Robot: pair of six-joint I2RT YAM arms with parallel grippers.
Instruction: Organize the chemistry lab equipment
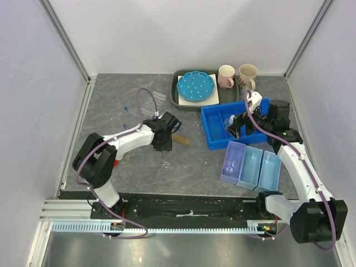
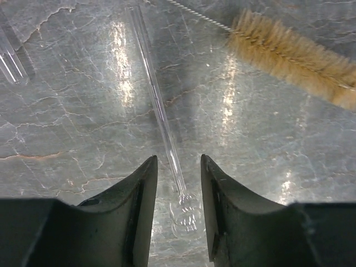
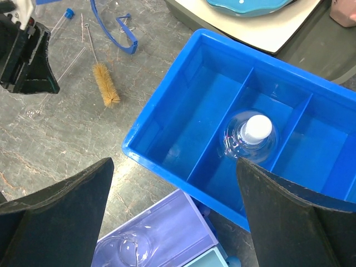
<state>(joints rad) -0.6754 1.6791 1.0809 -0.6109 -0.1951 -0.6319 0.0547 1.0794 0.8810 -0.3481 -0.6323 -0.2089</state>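
Glass rod [image 2: 159,103] — thin, clear, straight

I work on a grey tabletop [image 1: 167,167] with a marbled stone look, crossed by thin pale veins. Overhead light falls on it in soft bright patches [image 2: 119,61]. Plain white panels close me in: a back wall [image 1: 183,33], a left wall [image 1: 33,100] and a right wall [image 1: 328,83]. Aluminium posts [image 1: 65,38] run up the two far corners. At my near edge lies a black strip [image 1: 189,206], then a slotted aluminium rail [image 1: 167,228] and brushed sheet metal [image 1: 167,250].
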